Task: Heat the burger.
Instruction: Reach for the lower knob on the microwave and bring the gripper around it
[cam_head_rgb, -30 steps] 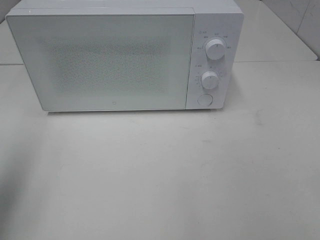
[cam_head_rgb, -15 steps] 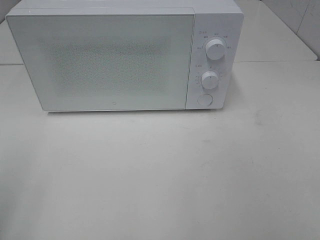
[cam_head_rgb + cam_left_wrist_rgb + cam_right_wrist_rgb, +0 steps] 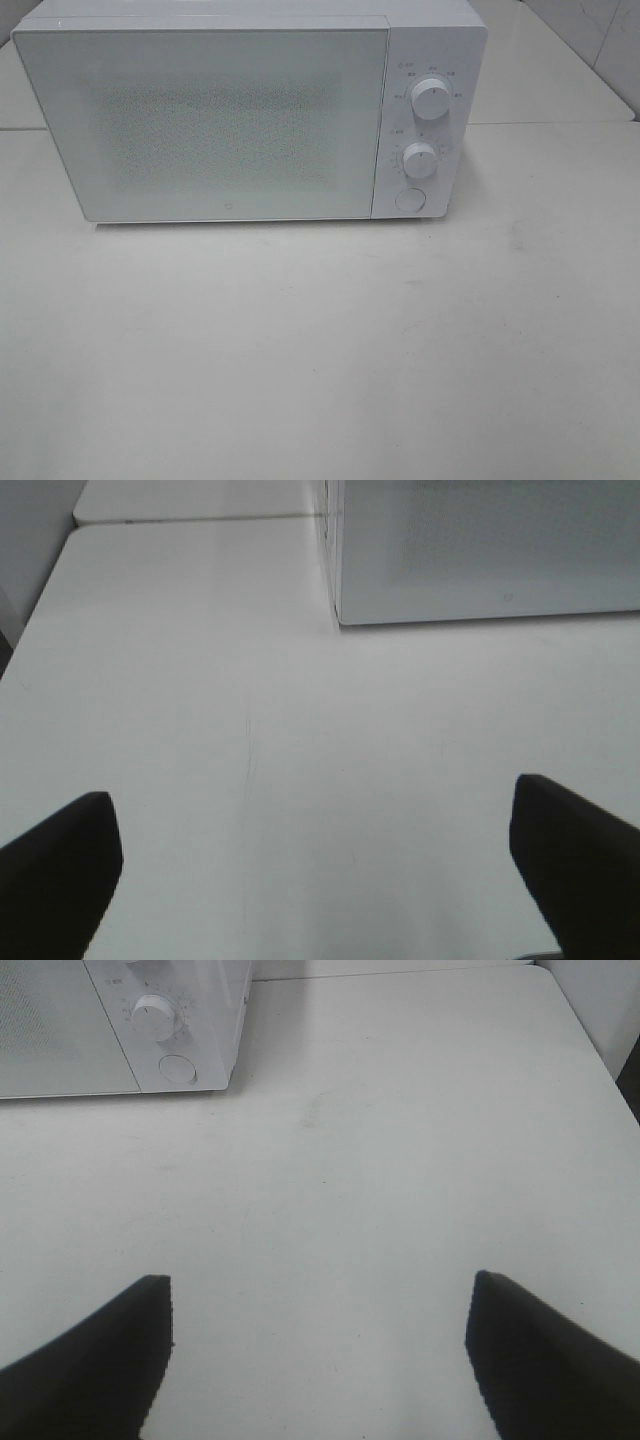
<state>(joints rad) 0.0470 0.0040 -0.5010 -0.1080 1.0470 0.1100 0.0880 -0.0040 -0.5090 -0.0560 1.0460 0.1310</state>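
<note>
Closed white microwave on a white tabletop, both hands open, burger out of sight.

The white tabletop (image 3: 320, 350) fills most of the high view, and the white microwave (image 3: 430, 35) stands at its far side. Its wide door (image 3: 200, 120) is shut, and the speckled frosted panel hides the inside. To the right of the door, the control strip carries 2 round knobs, the upper knob (image 3: 430, 99) above the lower knob (image 3: 420, 160), with a round button (image 3: 410, 200) below them. The burger shows in no view, so I cannot tell where it is. The left hand (image 3: 310, 815) hangs over the tabletop near the microwave's left corner, its dark fingers spread wide with only bare tabletop between them. The right hand (image 3: 320, 1290) hangs open the same way, in front of the knob side.
</note>
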